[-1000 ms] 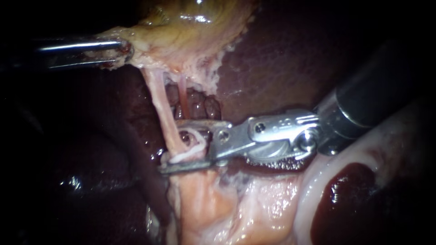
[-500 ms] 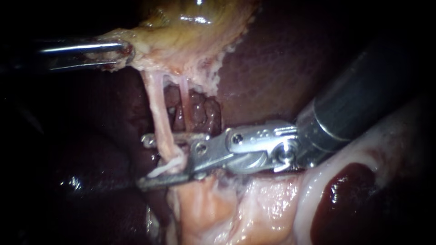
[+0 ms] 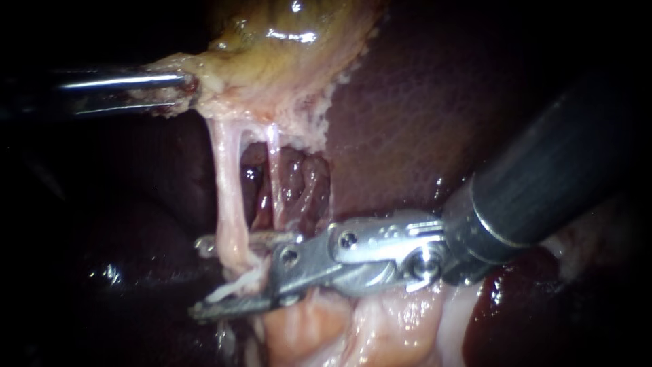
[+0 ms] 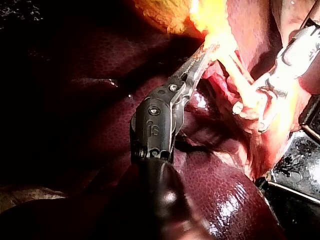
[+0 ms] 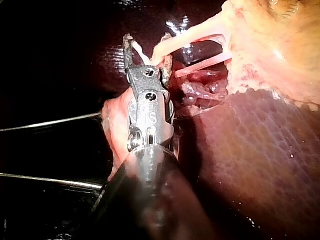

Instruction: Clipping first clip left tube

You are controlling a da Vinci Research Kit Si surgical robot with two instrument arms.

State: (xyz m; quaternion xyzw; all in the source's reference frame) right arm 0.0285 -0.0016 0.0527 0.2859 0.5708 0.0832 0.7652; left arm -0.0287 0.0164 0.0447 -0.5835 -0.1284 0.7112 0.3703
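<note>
Holding gallbladder (image 3: 272, 61) tight: left instrument (image 3: 183, 88) jaws pinch it, stretching left tube (image 3: 227, 197) | right instrument (image 3: 204, 278) jaws spread around it, ready to clip.

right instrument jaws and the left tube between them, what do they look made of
The right instrument has jaws that look like bare metal, silvery and polished: bright glints and a screw head show. The left tube looks like soft wet tissue, pale pink, slightly translucent, with a moist sheen; probably pliable.
</note>
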